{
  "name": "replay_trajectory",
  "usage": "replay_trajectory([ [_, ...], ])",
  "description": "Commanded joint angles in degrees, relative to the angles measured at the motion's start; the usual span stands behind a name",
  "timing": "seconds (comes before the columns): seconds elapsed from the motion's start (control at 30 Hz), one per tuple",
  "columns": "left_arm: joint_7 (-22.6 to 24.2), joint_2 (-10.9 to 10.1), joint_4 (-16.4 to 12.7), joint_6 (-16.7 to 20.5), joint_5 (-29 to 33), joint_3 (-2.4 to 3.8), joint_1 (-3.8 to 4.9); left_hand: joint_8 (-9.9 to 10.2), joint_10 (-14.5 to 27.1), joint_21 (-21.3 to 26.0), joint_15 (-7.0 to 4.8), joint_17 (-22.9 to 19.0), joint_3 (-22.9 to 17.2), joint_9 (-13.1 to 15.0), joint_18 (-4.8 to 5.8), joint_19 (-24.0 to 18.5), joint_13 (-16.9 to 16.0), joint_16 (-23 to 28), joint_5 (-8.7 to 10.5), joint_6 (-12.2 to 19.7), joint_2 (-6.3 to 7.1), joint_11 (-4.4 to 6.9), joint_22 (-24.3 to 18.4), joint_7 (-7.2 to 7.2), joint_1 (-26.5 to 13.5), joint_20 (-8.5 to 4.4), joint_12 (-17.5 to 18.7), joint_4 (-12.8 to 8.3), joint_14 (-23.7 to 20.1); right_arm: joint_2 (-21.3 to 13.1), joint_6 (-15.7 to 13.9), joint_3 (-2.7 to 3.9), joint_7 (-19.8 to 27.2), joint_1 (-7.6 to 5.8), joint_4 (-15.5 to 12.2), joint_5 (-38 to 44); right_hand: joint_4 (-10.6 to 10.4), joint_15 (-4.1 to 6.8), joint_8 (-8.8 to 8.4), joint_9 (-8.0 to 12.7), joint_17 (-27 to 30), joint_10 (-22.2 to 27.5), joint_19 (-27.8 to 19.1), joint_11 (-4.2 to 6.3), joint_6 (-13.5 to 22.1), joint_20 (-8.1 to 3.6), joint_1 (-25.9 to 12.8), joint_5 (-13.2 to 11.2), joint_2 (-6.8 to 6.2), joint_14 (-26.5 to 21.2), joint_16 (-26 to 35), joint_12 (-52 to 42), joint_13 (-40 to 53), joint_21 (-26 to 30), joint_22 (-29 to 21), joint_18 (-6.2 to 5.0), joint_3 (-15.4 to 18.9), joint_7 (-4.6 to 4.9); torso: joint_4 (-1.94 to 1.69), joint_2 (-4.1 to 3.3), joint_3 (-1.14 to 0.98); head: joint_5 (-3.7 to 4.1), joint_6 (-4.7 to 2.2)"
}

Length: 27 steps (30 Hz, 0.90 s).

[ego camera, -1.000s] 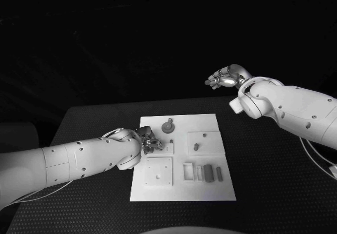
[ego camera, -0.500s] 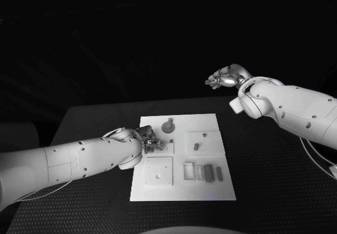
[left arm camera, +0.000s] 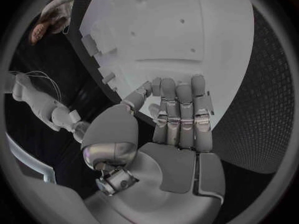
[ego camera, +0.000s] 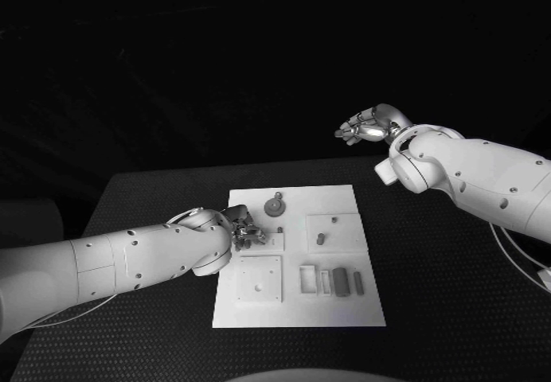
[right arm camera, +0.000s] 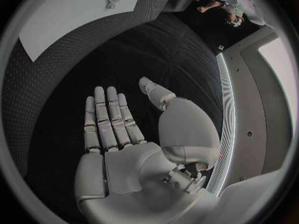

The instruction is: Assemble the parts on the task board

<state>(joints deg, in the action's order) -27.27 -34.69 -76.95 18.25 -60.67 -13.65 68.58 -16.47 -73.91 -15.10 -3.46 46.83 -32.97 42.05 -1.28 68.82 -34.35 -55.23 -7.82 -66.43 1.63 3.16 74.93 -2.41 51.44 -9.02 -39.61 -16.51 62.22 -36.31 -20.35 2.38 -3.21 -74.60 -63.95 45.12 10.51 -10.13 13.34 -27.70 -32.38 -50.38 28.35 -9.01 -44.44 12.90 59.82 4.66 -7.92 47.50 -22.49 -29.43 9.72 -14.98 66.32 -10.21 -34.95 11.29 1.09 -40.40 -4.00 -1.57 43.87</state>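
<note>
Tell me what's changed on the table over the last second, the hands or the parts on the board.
Nothing visibly changed. The left hand stays over the left edge of the task board, its fingers bent and a small grey block held in them, and the right hand stays raised beyond the table's far edge, fingers spread and empty. The grey parts lie where they were.

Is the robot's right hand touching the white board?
Apart. The head view shows the right hand raised beyond the table's far edge, well clear of the task board.
</note>
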Motion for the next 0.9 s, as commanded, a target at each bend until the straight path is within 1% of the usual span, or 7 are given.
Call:
replay_trajectory([
  [0.03,-0.23,-0.02,0.02,-0.98,-0.20,-0.02,-0.05,-0.19,-0.23,0.13,-0.16,-0.05,-0.09,0.32,-0.89,0.40,0.00,-0.29,-0.32,-0.49,-1.60,0.34,1.27,-0.01,2.00,-0.19,-0.34,0.19,-0.03,0.01,0.69,0.02,0.59,0.03,-0.03,0.07,-0.34,0.16,0.21,0.07,-0.08,0.08,-0.28,-0.34,0.44,0.03,-0.15,-0.12,-0.21,-0.44,0.33,0.20,-0.10,0.33,0.11,0.79,0.06,1.34,0.00,-0.01,-0.01,0.01,-0.02],
  [0.33,-0.35,-0.04,0.00,-1.39,-0.20,-0.02,-0.05,-0.21,-0.25,0.13,-0.16,-0.07,-0.06,0.33,-0.89,0.40,-0.01,-0.33,-0.31,-0.52,-1.65,0.36,1.27,0.00,2.03,-0.20,-0.38,0.17,-0.02,0.01,0.72,0.02,0.60,0.03,-0.01,0.06,-0.36,0.16,0.23,0.09,-0.10,0.08,-0.29,-0.34,0.45,0.02,-0.14,-0.12,-0.21,-0.45,0.34,0.19,-0.14,0.35,0.17,0.80,0.06,1.34,-0.03,-0.01,0.03,0.02,0.00],
  [0.5,-0.40,0.02,0.06,-1.46,-0.12,-0.02,-0.05,-0.20,-0.24,0.13,-0.16,-0.08,-0.01,0.32,-0.87,0.39,-0.01,-0.35,-0.28,-0.52,-1.62,0.36,1.27,-0.01,1.99,-0.19,-0.38,0.18,-0.04,0.04,0.71,0.02,0.60,0.04,0.00,0.05,-0.38,0.16,0.23,0.10,-0.12,0.08,-0.30,-0.34,0.46,0.02,-0.14,-0.12,-0.21,-0.45,0.35,0.18,-0.17,0.37,0.21,0.81,0.07,1.34,0.05,-0.01,-0.03,-0.02,-0.03],
  [0.7,-0.42,0.19,0.09,-1.25,0.35,-0.02,-0.05,-0.11,-0.11,0.19,-0.14,-0.19,0.30,0.29,-0.82,0.34,0.05,-0.35,-0.06,-0.41,-1.32,0.30,1.24,-0.07,1.58,-0.17,-0.36,0.38,-0.15,0.05,0.70,0.02,0.61,0.04,-0.01,0.04,-0.39,0.15,0.23,0.11,-0.13,0.10,-0.30,-0.34,0.47,0.01,-0.15,-0.12,-0.23,-0.47,0.35,0.18,-0.19,0.39,0.25,0.82,0.09,1.34,0.04,-0.01,-0.03,-0.02,-0.04],
  [0.8,-0.33,0.19,0.13,-1.08,0.71,-0.02,-0.05,-0.02,0.03,0.28,-0.11,-0.34,0.91,0.27,-0.77,0.30,0.13,-0.35,0.48,-0.32,-0.65,0.22,1.20,-0.14,0.50,-0.16,-0.32,0.95,-0.27,0.04,0.69,0.02,0.60,0.04,0.00,0.03,-0.40,0.15,0.24,0.12,-0.14,0.10,-0.31,-0.35,0.47,0.01,-0.15,-0.12,-0.24,-0.48,0.36,0.17,-0.20,0.40,0.27,0.83,0.09,1.34,0.03,0.00,-0.05,-0.01,-0.07],
  [0.87,-0.27,0.18,0.19,-1.07,0.94,-0.02,-0.05,0.08,0.18,0.42,-0.13,-0.51,1.43,0.23,-0.79,0.24,0.24,-0.35,0.92,-0.22,0.21,0.18,1.16,-0.20,-0.65,-0.19,-0.24,1.76,-0.39,0.01,0.69,0.02,0.59,0.04,0.01,0.03,-0.41,0.14,0.24,0.13,-0.15,0.11,-0.31,-0.35,0.47,0.01,-0.15,-0.12,-0.25,-0.49,0.37,0.17,-0.22,0.41,0.29,0.83,0.10,1.34,0.03,0.00,-0.04,0.00,-0.09],
  [0.9,-0.22,0.17,0.22,-1.09,1.00,-0.02,-0.05,0.15,0.26,0.53,-0.15,-0.64,1.82,0.21,-0.79,0.21,0.33,-0.38,1.27,-0.16,0.90,0.16,1.14,-0.21,-1.70,-0.21,-0.20,2.59,-0.46,0.00,0.69,0.02,0.59,0.04,0.00,0.02,-0.41,0.14,0.24,0.13,-0.15,0.11,-0.32,-0.35,0.48,0.01,-0.16,-0.12,-0.26,-0.51,0.38,0.17,-0.23,0.42,0.30,0.84,0.10,1.35,0.03,0.00,-0.04,0.00,-0.10],
])
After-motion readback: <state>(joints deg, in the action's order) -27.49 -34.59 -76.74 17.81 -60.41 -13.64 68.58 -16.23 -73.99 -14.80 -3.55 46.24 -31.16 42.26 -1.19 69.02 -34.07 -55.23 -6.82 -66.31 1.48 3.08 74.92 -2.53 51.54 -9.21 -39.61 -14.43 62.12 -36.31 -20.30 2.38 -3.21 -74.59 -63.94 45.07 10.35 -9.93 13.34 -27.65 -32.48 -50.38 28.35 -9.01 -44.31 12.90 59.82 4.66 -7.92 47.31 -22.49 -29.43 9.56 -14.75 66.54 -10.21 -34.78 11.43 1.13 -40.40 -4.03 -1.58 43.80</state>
